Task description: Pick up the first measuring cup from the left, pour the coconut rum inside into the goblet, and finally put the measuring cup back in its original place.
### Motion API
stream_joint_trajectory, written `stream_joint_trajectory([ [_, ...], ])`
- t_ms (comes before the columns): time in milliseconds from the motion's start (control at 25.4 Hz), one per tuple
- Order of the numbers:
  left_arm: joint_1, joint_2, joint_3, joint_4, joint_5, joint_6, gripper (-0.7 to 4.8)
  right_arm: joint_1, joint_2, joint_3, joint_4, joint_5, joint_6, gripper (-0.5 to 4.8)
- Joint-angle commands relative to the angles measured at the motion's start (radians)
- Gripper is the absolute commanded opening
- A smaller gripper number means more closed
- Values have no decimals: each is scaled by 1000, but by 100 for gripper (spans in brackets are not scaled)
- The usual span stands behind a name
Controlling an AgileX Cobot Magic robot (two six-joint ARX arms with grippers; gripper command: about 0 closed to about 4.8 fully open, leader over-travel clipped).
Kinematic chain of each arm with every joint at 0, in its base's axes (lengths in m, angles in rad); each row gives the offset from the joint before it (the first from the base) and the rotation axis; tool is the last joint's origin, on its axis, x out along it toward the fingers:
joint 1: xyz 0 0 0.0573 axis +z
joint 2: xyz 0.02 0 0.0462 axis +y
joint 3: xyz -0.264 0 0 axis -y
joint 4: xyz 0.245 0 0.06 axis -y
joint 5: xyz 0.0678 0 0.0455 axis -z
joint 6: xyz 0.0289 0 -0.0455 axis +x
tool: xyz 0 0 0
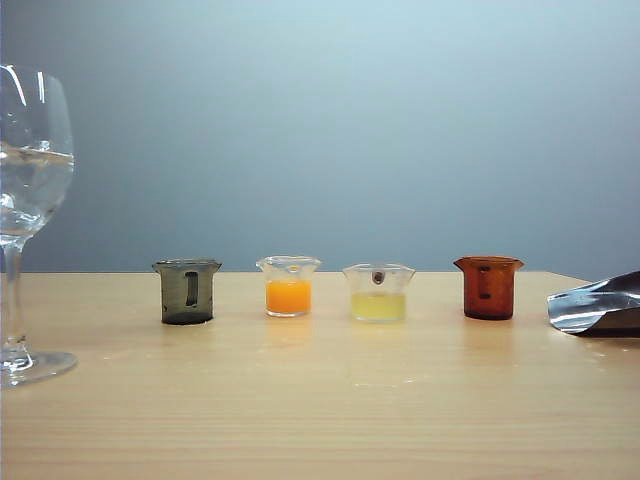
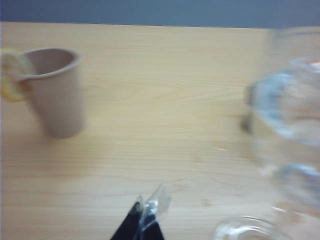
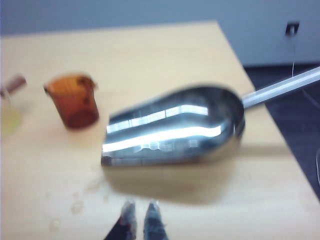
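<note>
Goblet (image 1: 30, 200) cut off at the exterior view's left edge; in the left wrist view just a blurred glassy mass (image 2: 287, 145) running past the edge. Scoop (image 1: 600, 305) cropped at the exterior's right edge, smeared by blur in the right wrist view (image 3: 172, 127). Left gripper (image 2: 145, 220) tips only, blurred, gap unreadable. Right gripper (image 3: 140, 220) likewise clipped and soft. Measuring cup (image 1: 187, 291) markings too small to read, contents indiscernible.
</note>
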Motion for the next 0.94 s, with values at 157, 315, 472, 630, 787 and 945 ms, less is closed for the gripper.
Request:
stream_joint_trajectory([
  [157, 0, 0, 0, 60, -43, -63, -2, 0, -14, -4, 70, 1, 0, 32],
  [315, 0, 0, 0, 87, -40, -64, -2, 1, -14, -4, 58, 1, 0, 32],
  [472, 0, 0, 0, 88, -40, -64, -2, 1, -14, -4, 59, 1, 0, 32],
  [630, 0, 0, 0, 88, -40, -64, -2, 1, -14, -4, 60, 2, 0, 32],
  [787, 0, 0, 0, 88, -40, -64, -2, 3, -14, -3, 72, 10, 0, 32],
  [945, 0, 0, 0, 88, -40, -64, -2, 3, -14, -3, 71, 37, -13, 32],
])
